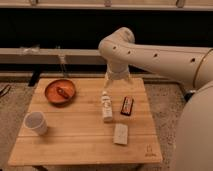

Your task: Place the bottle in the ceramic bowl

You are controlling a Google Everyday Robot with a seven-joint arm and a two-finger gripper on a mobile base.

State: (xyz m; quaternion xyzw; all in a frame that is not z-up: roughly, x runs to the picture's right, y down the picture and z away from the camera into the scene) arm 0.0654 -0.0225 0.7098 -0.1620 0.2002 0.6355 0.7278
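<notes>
The small white bottle (pixel 106 107) lies on the wooden table (pixel 75 140) near its middle, cap pointing away from me. The shallow orange-brown ceramic bowl (pixel 60 91) sits at the table's far left corner, with a small dark red item inside it. My gripper (pixel 118 83) hangs from the arm just above and behind the bottle, over the table's far edge. It points down, its fingers are spread open, and it holds nothing. It is apart from the bottle and well to the right of the bowl.
A white cup (pixel 36 122) stands at the front left. A dark red-black bar (pixel 127 105) lies just right of the bottle. A flat pale block (pixel 120 134) lies in front of it. A low ledge and dark wall run behind the table.
</notes>
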